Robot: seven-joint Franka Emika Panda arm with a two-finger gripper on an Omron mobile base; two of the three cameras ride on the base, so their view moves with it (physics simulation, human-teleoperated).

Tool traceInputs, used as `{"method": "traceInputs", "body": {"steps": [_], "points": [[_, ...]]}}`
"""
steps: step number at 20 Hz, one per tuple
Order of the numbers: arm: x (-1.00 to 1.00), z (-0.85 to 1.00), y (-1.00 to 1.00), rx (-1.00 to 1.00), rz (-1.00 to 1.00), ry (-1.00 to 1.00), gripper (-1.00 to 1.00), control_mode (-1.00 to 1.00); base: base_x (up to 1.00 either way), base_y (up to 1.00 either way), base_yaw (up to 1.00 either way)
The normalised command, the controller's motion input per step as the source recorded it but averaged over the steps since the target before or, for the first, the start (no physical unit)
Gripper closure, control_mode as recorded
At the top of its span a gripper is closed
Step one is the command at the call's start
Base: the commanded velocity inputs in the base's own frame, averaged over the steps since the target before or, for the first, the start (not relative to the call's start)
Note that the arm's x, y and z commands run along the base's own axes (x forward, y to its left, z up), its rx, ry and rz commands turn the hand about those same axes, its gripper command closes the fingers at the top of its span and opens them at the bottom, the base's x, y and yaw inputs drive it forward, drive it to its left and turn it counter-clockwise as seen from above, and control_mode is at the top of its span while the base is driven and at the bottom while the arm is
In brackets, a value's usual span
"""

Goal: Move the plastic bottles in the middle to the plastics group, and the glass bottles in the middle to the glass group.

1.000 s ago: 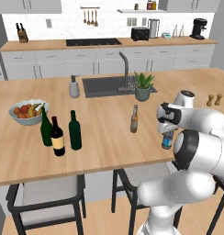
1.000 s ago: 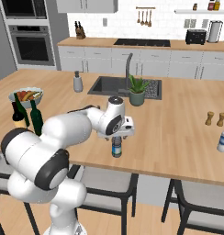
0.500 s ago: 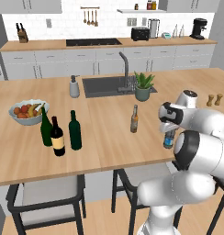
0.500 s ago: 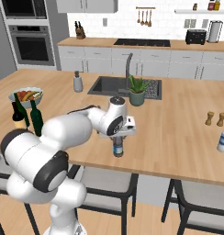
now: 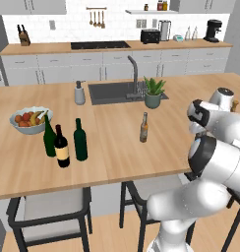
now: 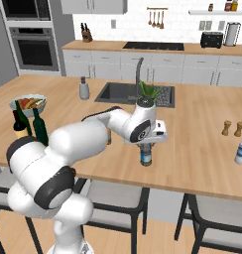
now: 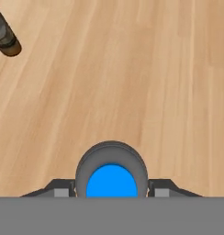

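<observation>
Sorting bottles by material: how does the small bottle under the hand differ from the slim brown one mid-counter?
The small bottle is short, clear and blue-labelled; the brown bottle is taller, slimmer, pale-labelled. The gripper fingers clasp the small bottle; the brown bottle stands free. Both are upright.

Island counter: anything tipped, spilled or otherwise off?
Nothing stands out. The gripper is shut on the small plastic bottle, which is held upright just off the counter. The brown bottle is also upright; no spills.
</observation>
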Motion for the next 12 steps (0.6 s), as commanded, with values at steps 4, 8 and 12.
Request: {"method": "traceInputs", "body": {"steps": [4,8,12], "points": [[0.00,0.32,-1.00,0.00,-0.15,0.05,1.00,-1.00,0.00,0.00,0.00],[0.07,0.16,-0.99,0.00,-0.16,0.10,1.00,-1.00,0.00,0.00,0.00],[0.27,-0.02,-0.77,0.00,-0.16,0.11,1.00,-1.00,0.00,0.00,0.00]]}}
